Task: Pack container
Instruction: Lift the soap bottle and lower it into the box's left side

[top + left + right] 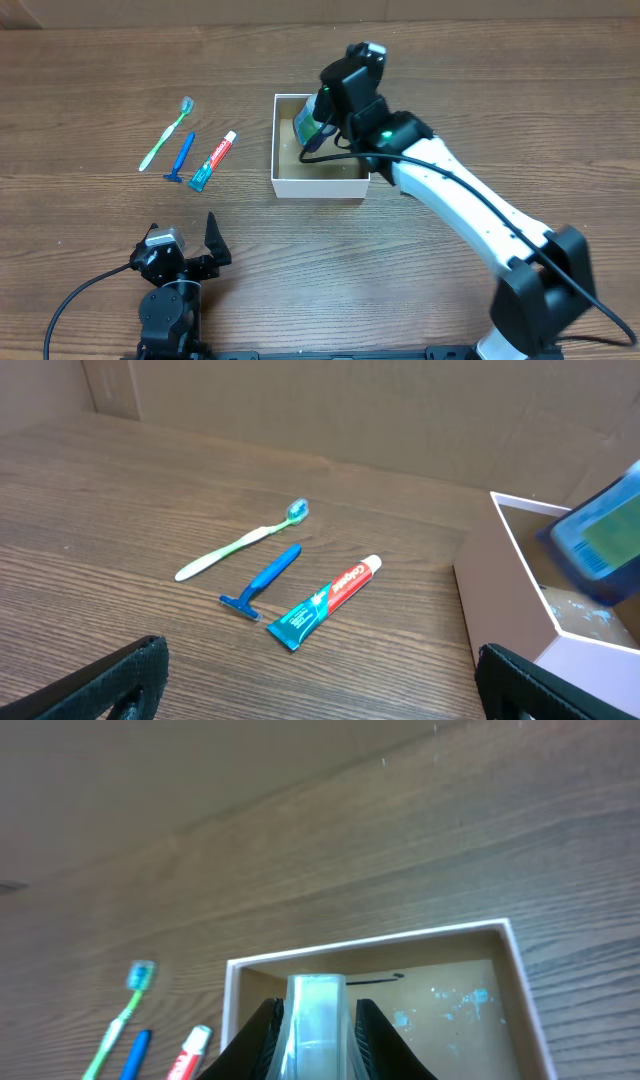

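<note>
Overhead: R claw (318,1045) clenched on soap pkt (304,127), hanging over box (320,186) mid-desk, toward its paste-side wall. Risk: let go while tilted (pkt looks canted) & it catches the thin wall, tips out, or shoves the light box. L claw (183,240) spread wide, empty. Toothbrush (167,132), razor (182,157), paste (213,160) not yet packed.

even soft light, blurred wrist views
</note>
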